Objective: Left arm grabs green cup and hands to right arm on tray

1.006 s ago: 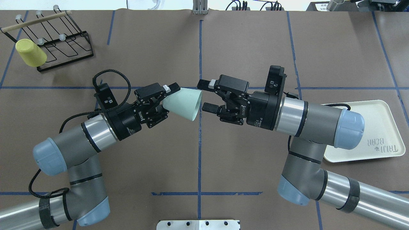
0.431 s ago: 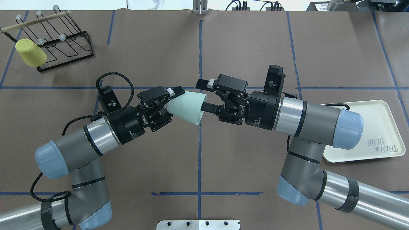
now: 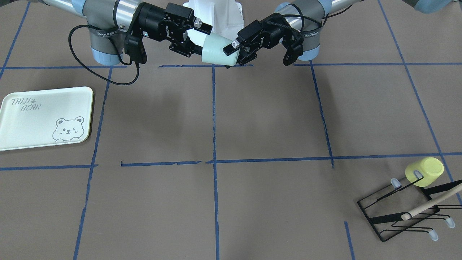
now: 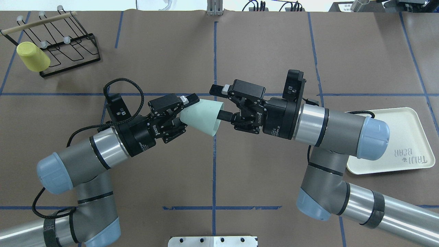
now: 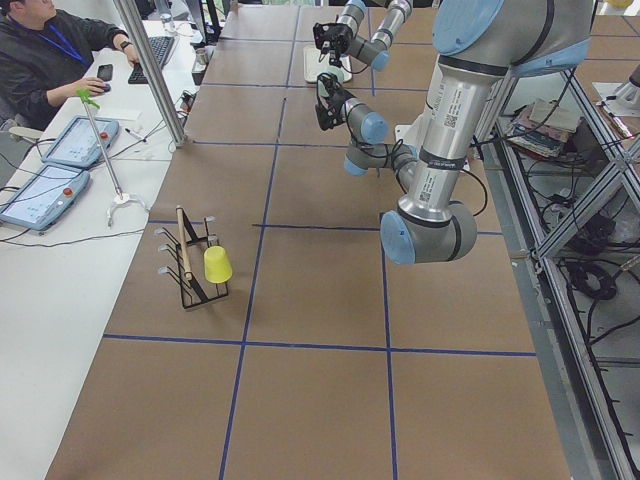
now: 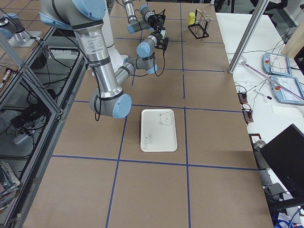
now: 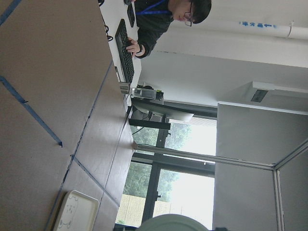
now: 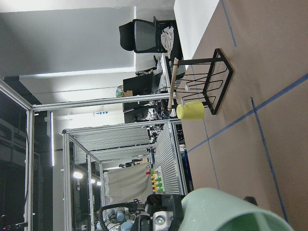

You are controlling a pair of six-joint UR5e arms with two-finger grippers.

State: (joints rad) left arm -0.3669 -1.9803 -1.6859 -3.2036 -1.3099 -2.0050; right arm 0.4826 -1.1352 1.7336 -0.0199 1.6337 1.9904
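Note:
The green cup (image 4: 202,116) is held in the air on its side over the table's middle, mouth toward the right arm. My left gripper (image 4: 187,115) is shut on the cup's base. My right gripper (image 4: 220,103) is open at the cup's mouth: one finger lies inside the rim, the other outside above it, not closed on it. In the front-facing view the cup (image 3: 214,50) hangs between the right gripper (image 3: 202,39) and the left gripper (image 3: 232,54). The tray (image 4: 408,137) lies on the table at the right, partly under the right arm, and it holds nothing.
A yellow-green cup (image 4: 33,56) hangs on a black wire rack (image 4: 65,44) at the far left corner. A person sits at a desk beyond the table's far edge. Blue tape lines cross the brown table cover.
My left arm has carried the green cup to the right, so that the right gripper's lower finger now sits inside the cup's mouth. The right gripper has stayed open and has barely moved.

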